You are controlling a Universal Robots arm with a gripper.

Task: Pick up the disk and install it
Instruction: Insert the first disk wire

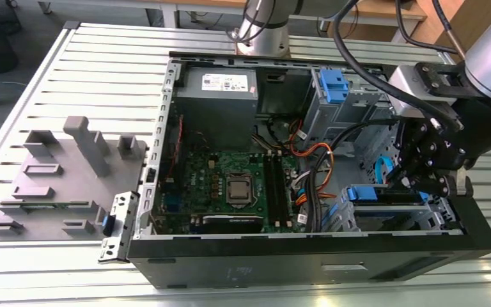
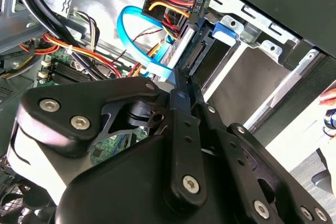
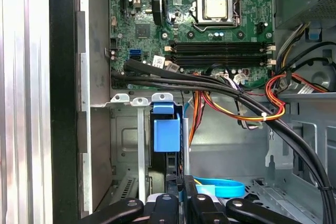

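1. Reaching down into the open computer case (image 1: 314, 272), the gripper (image 1: 424, 182) sits over the drive cage (image 1: 399, 217) in the case corner on the exterior view's right.
2. The gripper (image 3: 177, 192) is clamped on the disk (image 3: 167, 135). In the first wrist view its two black fingers (image 3: 197, 205) stand close together with the disk's thin edge between them.
3. The disk (image 1: 373, 193) stands on edge, partly inside the drive cage, between the cage's grey metal walls. Its blue plastic rail shows in the exterior view and the first wrist view.
4. In the second wrist view the disk's connector edge (image 2: 198, 51) lies just past the gripper (image 2: 181, 98). A power plug (image 2: 176, 1) with red, yellow and black wires hangs just beside that edge; whether it touches the disk cannot be told.
5. A blue flat cable (image 2: 131, 30) loops near the disk, behind it in the exterior view.
6. The motherboard (image 3: 210, 24) lies flat on the case floor, and black cables (image 3: 210, 85) run across its edge beside the drive cage.
7. A grey metal box (image 1: 220, 86) with a white sticker sits at the far end of the case, well apart from the gripper.
8. The case rests on a slatted metal desk (image 1: 100, 77). A grey plastic fixture (image 1: 49, 185) with a tall post (image 1: 87, 144) stands on the desk on the exterior view's left, beside the case and well apart from the disk.
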